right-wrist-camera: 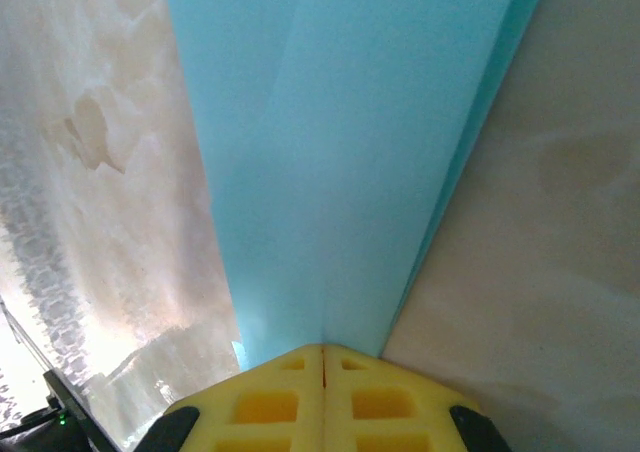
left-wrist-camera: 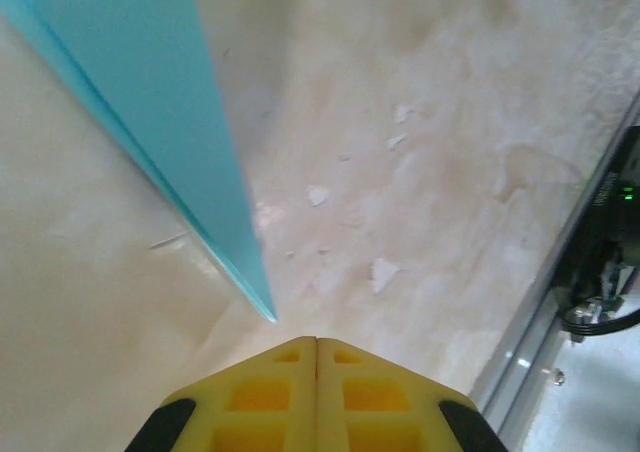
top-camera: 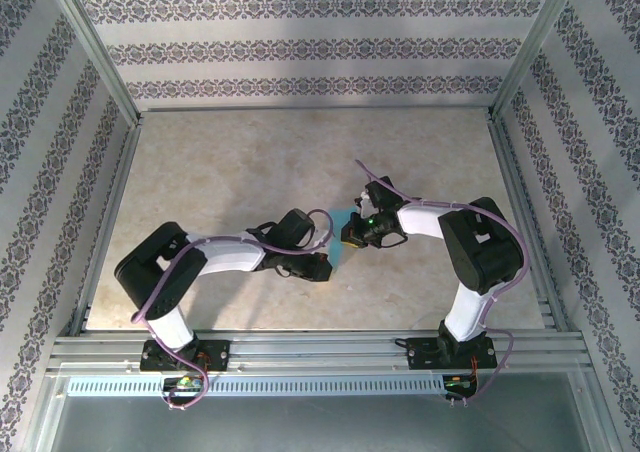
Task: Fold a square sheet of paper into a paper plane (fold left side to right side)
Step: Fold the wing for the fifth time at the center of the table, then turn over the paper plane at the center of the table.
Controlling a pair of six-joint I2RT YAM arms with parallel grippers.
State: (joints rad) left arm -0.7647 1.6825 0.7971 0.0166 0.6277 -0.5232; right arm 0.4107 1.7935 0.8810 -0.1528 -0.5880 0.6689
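The turquoise sheet of paper [top-camera: 341, 244] lies on the table between my two grippers, folded into a narrow pointed shape with layered edges. In the left wrist view its sharp tip [left-wrist-camera: 268, 312] ends just ahead and left of my left gripper [left-wrist-camera: 317, 342], whose yellow fingers are shut with nothing between them. My right gripper [right-wrist-camera: 322, 349] is also shut, and its tips rest on the middle of the paper [right-wrist-camera: 340, 152], which spreads out ahead of it. From above, the left gripper [top-camera: 322, 268] is at the paper's near end and the right gripper [top-camera: 349, 234] at the middle of its right edge.
The beige table [top-camera: 250, 172] is fenced by an aluminium frame [top-camera: 320, 347] and patterned walls [top-camera: 310, 47]. A frame rail [left-wrist-camera: 530, 342] and a black arm base with a green light [left-wrist-camera: 612, 232] stand to the right of my left gripper.
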